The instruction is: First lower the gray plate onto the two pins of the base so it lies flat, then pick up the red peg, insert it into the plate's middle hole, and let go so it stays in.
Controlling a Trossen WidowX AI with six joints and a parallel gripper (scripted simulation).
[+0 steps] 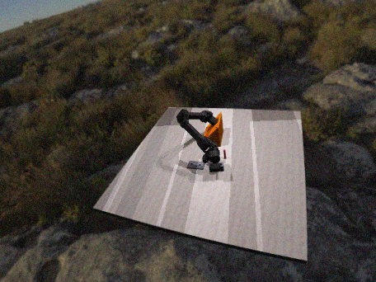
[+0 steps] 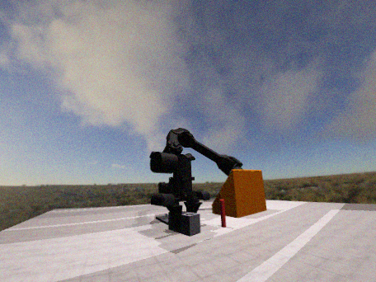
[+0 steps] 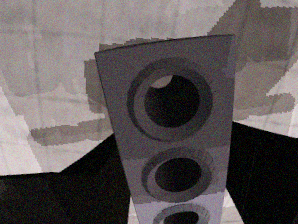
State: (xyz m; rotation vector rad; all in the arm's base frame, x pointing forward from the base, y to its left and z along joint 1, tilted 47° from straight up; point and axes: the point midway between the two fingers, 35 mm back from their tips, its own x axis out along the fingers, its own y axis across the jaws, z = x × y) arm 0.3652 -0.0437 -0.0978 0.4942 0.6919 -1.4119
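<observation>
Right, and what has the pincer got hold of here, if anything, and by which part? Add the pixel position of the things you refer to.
The gray plate [image 1: 222,167] [image 2: 190,225] [image 3: 175,144], gripped by its two long sides, one finger of the pincer [image 1: 216,164] [image 2: 184,212] [image 3: 173,132] against each.

No visible side room between claw [image 1: 215,164] [image 2: 184,212] [image 3: 176,165] and gray plate [image 2: 190,225] [image 3: 222,65]; red peg [image 1: 224,153] [image 2: 223,213] upright nearby

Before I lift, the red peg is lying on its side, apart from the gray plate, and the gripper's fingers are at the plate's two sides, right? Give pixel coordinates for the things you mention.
Not quite: the red peg [image 1: 224,154] [image 2: 223,213] stands upright, as the exterior view shows. The rest holds for the gray plate [image 1: 216,167] [image 2: 192,226] [image 3: 131,145] and gripper [image 1: 214,163] [image 2: 184,208] [image 3: 165,125].
</observation>
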